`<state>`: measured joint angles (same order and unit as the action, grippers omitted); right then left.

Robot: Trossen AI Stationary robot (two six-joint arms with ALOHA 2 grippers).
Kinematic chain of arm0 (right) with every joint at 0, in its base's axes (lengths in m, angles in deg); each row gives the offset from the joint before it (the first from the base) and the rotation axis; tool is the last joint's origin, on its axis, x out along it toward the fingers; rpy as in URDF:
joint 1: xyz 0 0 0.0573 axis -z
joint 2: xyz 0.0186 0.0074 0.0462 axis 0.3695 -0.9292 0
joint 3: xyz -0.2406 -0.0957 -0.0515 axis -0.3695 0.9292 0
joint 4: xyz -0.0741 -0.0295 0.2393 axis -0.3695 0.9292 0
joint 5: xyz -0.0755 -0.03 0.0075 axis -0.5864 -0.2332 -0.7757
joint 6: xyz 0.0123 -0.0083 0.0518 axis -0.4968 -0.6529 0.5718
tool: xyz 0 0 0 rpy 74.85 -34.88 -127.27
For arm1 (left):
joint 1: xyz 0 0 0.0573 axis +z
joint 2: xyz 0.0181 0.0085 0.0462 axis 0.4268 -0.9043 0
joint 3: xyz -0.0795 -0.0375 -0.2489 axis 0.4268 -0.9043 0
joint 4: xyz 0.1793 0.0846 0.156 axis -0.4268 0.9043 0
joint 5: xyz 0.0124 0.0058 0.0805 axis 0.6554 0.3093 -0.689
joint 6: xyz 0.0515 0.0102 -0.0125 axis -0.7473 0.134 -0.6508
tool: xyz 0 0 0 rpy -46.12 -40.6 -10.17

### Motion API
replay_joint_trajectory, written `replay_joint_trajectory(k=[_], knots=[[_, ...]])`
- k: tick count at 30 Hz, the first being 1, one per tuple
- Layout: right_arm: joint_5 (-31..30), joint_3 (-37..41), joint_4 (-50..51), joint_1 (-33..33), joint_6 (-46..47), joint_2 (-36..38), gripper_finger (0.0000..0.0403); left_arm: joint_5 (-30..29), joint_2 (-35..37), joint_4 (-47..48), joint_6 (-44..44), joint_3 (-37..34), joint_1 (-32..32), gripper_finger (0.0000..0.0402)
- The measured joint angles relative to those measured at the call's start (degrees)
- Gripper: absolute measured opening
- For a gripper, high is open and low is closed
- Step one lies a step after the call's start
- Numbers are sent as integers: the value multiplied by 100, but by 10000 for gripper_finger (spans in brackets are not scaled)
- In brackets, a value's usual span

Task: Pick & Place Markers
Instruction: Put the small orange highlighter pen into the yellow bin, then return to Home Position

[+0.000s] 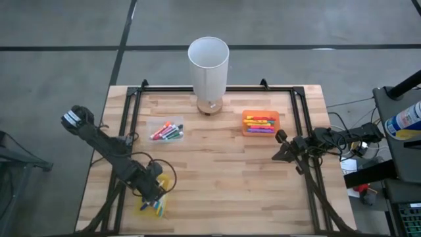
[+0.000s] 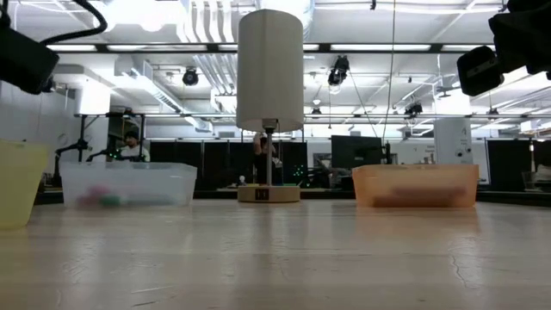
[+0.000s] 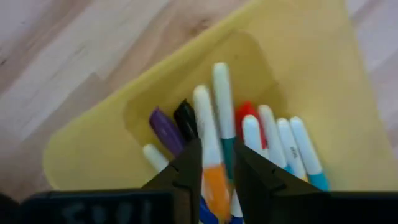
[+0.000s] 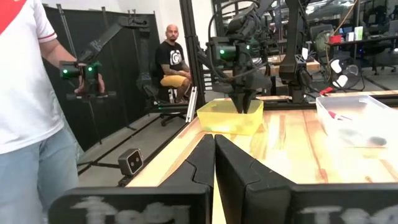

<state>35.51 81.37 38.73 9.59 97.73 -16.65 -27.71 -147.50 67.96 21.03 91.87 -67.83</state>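
Several markers (image 3: 249, 130) lie side by side in a yellow tray (image 3: 311, 68) near the table's front left (image 1: 163, 205). My left gripper (image 3: 217, 174) points down into this tray (image 4: 230, 118), its fingers a little apart, with a white marker with an orange band (image 3: 214, 183) between them. More markers lie in a clear tray (image 1: 166, 130) and in an orange tray (image 1: 260, 123). My right gripper (image 4: 214, 162) is shut on nothing and held level over the table's right side (image 1: 279, 140). My left gripper comes from above with one finger (image 3: 189, 171) on either side of the white-and-orange marker's orange band (image 3: 216, 186). I cannot tell whether the fingers touch it. The marker lies in the yellow tray in line with the others.
A white cylinder lamp (image 1: 208, 62) on a wooden base stands at the table's far middle. A black frame (image 1: 135, 112) runs along the table's edges. Bare wood lies between the trays. People (image 4: 171, 59) show in the room beyond the table.
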Motion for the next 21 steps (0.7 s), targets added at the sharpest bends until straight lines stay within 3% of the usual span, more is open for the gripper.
replay_joint_trajectory(k=[4,11,17,21], knots=[[0,2,0,1,-1,-1,9,45,7,210,108,-52,2,97],[0,0,0,1,0,-2,9,126,39,206,-359,174,2,103],[0,1,0,0,0,-2,9,-219,39,191,-957,287,128,100],[0,0,0,0,0,-2,9,-251,39,-190,-1586,261,502,77]])
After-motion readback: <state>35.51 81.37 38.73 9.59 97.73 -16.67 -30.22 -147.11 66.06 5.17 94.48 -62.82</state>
